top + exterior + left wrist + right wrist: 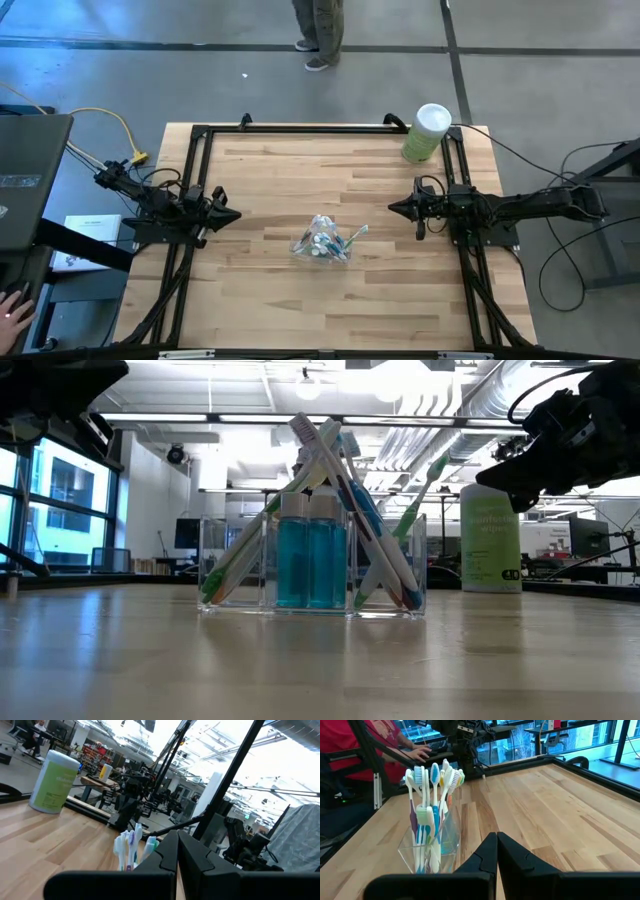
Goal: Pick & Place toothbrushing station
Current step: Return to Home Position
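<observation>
The toothbrushing station (pixel 325 243) stands on its base near the middle of the wooden table: a clear plastic holder (pixel 312 570) with several toothbrushes leaning in it and two teal bottles (pixel 308 562). It also shows in the right wrist view (pixel 431 827) and the left wrist view (pixel 131 849). My left gripper (pixel 236 214) is shut and hovers left of the station, clear of it. My right gripper (pixel 392 208) is shut and hovers right of the station, fingers (pixel 496 851) pointing toward it.
A tall pale-green canister with a white lid (pixel 426 132) stands at the table's far right corner. A black frame (pixel 300 128) runs along the table's far and side edges. A person's hand (pixel 12 310) rests at a desk to the left; another person stands beyond the far edge.
</observation>
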